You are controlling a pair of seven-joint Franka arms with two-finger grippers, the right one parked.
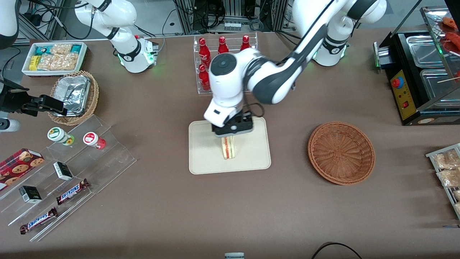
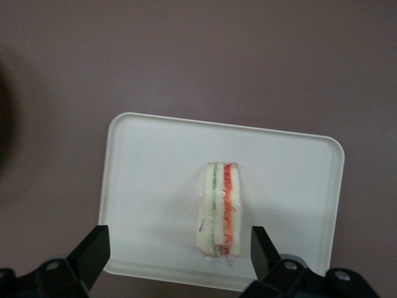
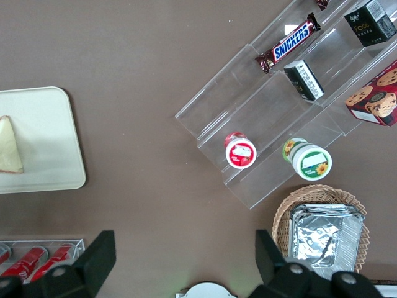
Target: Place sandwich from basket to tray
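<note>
The sandwich (image 1: 228,148), a pale bread wedge with red and green filling, stands on its edge on the cream tray (image 1: 205,158). In the left wrist view the sandwich (image 2: 220,211) rests on the tray (image 2: 149,186). My left gripper (image 2: 178,248) is open, directly above the sandwich, with a finger on each side of it and clear of it. In the front view the gripper (image 1: 233,130) hovers high over the sandwich. The reddish-brown basket (image 1: 341,153) sits empty, toward the working arm's end of the table. The sandwich also shows in the right wrist view (image 3: 10,148).
A rack of red bottles (image 1: 215,54) stands farther from the front camera than the tray. An acrylic stand with snack bars and cups (image 1: 68,169) and a tan foil basket (image 1: 73,97) lie toward the parked arm's end. A black appliance (image 1: 417,72) is at the working arm's end.
</note>
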